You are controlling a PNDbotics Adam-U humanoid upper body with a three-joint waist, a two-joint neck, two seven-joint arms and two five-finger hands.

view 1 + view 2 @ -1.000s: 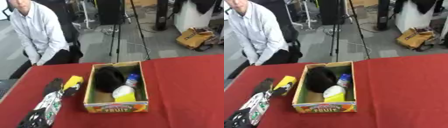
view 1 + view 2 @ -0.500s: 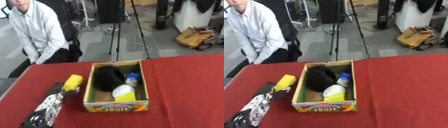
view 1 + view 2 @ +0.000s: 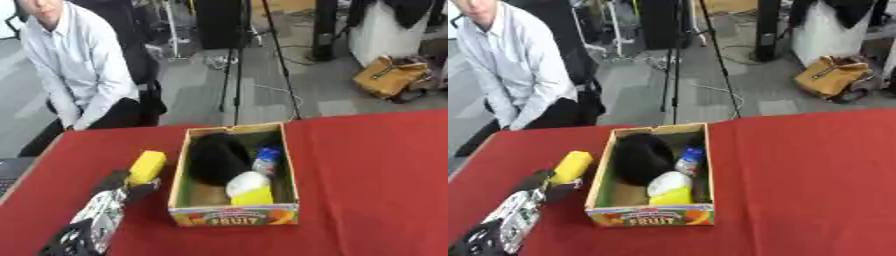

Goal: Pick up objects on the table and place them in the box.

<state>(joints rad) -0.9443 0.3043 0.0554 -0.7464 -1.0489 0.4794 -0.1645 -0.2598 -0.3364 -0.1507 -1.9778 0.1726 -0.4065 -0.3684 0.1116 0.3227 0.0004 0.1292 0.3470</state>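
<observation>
A cardboard fruit box (image 3: 234,218) stands in the middle of the red table (image 3: 367,170). Inside it lie a black rounded object (image 3: 215,157), a small bottle with a blue cap (image 3: 266,159) and a white and yellow object (image 3: 249,188). My left hand (image 3: 124,186) comes in from the lower left and is shut on a yellow block (image 3: 146,167), held just left of the box's left wall. The block is down at the cloth, close to the box. My right hand shows in neither view.
A person in a light shirt (image 3: 79,75) sits beyond the table's far left edge. A tripod (image 3: 236,60) and a tan bag (image 3: 390,78) stand on the floor behind. Red cloth lies right of the box.
My left hand has moved down to table height, with the yellow block still beside the box's left wall. The things in the box have not moved.
</observation>
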